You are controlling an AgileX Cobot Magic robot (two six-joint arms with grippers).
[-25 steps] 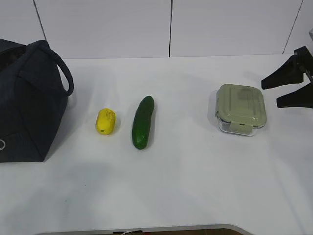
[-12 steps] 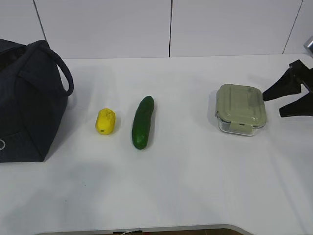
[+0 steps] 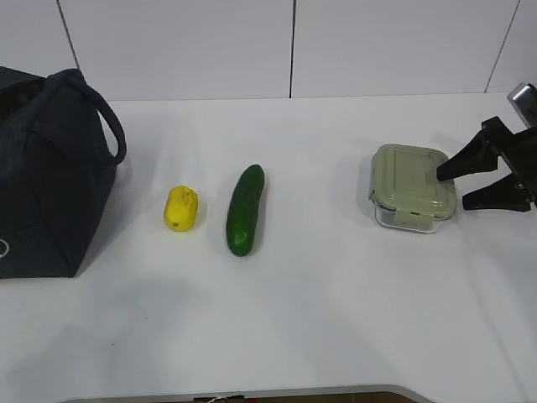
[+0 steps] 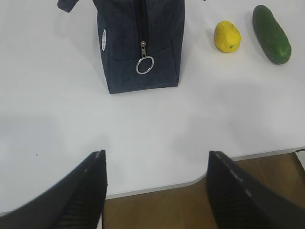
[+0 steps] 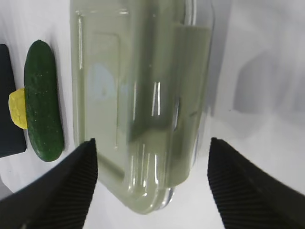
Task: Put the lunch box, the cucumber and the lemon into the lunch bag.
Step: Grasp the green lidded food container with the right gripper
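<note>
straddling the lunch box (image 3: 414,187) at table's right, right gripper (image 3: 471,186) jaws apart and empty; rigid, smooth-walled, likely slippery, probably heavier than the produce, so best clamped across its clear sides under the lid.

The exterior view looks down at a slant from the near edge of the white table (image 3: 336,319), facing the far wall. The left wrist view looks steeply down from the near left, over the table edge. The right wrist view hangs close above the lunch box (image 5: 143,95). All three views share the cucumber (image 3: 244,210) and lemon (image 3: 181,208).
</note>
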